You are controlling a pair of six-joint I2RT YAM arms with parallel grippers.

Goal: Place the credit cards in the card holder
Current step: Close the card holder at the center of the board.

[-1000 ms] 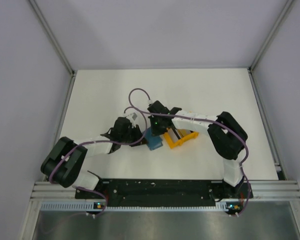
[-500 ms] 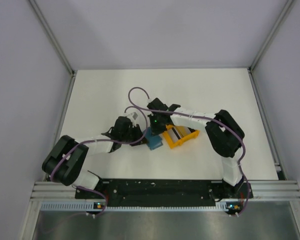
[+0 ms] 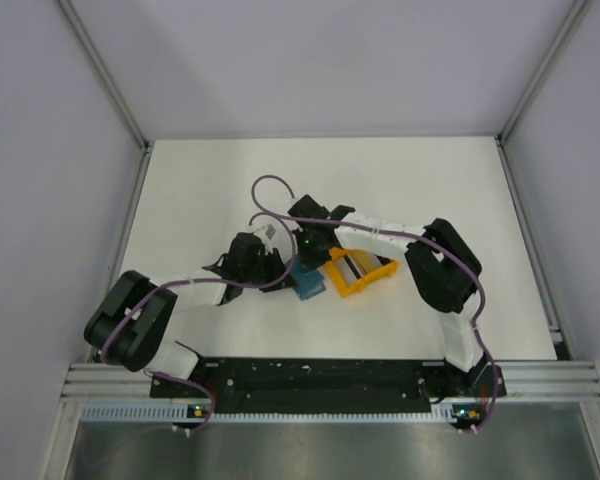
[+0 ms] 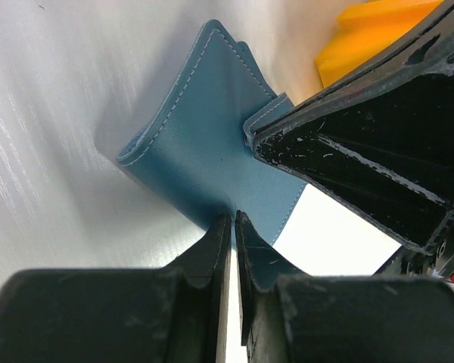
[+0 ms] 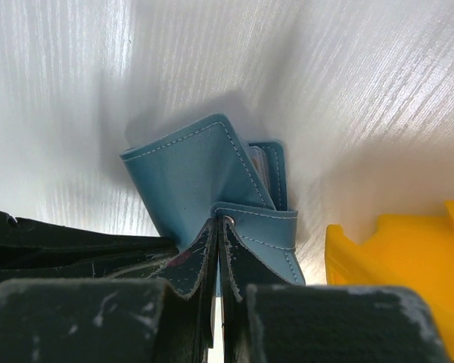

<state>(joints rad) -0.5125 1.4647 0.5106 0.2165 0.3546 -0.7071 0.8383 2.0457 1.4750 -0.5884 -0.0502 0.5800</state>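
Worktop (image 3: 210, 180), white, carries an orange rack (image 3: 365, 272) right of centre; just left of it we see the blue card holder (image 3: 308, 283), half folded. Our left pincer (image 4: 232, 219) pinches its lower edge in the left wrist view; our right pincer (image 5: 218, 227), pressed together, nips its small flap.

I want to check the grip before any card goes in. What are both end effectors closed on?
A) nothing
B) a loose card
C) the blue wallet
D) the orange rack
C: the wrist views show the left end effector pinching the wallet at its edge and the right end effector pinching its strap.
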